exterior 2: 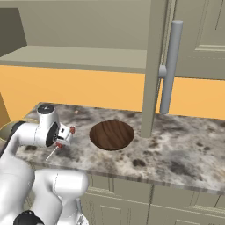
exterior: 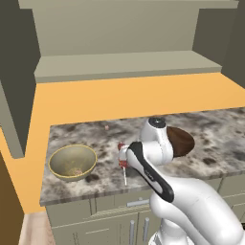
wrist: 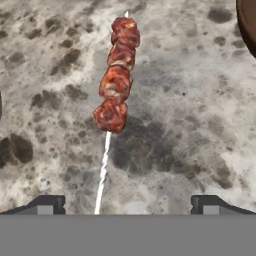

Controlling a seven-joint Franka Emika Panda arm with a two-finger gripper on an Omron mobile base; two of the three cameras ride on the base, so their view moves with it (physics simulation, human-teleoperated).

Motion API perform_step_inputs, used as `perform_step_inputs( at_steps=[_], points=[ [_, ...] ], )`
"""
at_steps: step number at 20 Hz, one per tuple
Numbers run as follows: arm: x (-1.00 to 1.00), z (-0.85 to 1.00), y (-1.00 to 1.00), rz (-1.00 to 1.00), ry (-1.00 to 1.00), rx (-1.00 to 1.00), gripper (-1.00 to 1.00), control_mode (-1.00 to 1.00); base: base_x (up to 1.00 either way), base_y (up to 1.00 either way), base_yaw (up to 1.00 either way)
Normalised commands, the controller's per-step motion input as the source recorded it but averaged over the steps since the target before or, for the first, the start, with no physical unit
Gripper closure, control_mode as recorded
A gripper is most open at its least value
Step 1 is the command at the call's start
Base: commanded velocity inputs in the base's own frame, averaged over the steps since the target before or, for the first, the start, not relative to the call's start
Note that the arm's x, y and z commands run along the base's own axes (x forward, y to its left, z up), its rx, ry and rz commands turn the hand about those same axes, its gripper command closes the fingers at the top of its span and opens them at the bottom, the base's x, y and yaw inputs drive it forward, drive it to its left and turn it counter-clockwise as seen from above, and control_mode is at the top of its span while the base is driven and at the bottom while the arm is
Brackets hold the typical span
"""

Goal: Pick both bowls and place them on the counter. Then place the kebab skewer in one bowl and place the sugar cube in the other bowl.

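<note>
Hand view: the kebab skewer (wrist: 116,95) lies flat on the grey-brown speckled counter (wrist: 190,125), its four reddish-brown meat chunks bunched toward the far end and its thin pale stick running down toward the bottom of the frame. The two dark fingertips of the gripper (wrist: 127,204) stand wide apart, one on either side of the stick's near end, holding nothing; the stick passes closer to the left fingertip (wrist: 47,204). A curved edge of the dark brown bowl (wrist: 247,22) enters at the upper right corner.

Left base view: the white arm (exterior: 162,182) bends forward over the counter (exterior: 86,136), and the meat and stick of the skewer (exterior: 123,165) show just to its left, near the counter's front edge. The deep beige-olive bowl (exterior: 72,161) stands upright on the counter, left of the skewer and apart from it. The dark brown bowl (exterior: 182,141) sits on the counter behind the arm, partly hidden by it.

Right base view: the shallow wood-grained bowl (exterior 2: 111,134) rests on the counter (exterior 2: 184,145), right of the hand, in front of an open cabinet door (exterior 2: 154,66) with a grey bar handle (exterior 2: 170,66). The skewer's stick (exterior 2: 52,153) shows below the hand
</note>
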Motion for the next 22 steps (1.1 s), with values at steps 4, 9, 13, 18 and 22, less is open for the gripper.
perform_step_inputs(
  at_steps=[4, 9, 13, 18, 22],
  points=[
    [0.48, -0.23, 0.08, -0.12, 0.10, 0.00, -1.00, -1.00, 0.00, 0.00, 0.00],
    [0.40, -0.14, 0.23, -0.03, 0.12, -0.01, -1.00, -1.00, 0.00, 0.00, 0.00],
    [0.22, -0.40, 0.02, 0.00, 0.11, -0.01, -1.00, -1.00, 0.00, 0.00, 0.00],
    [0.26, -0.43, 0.02, 0.00, 0.08, 0.00, -1.00, -1.00, 0.00, 0.00, 0.00],
    [0.25, -0.34, 0.06, 0.00, 0.03, 0.00, -1.00, -1.00, 0.00, 0.00, 0.00]
  ],
)
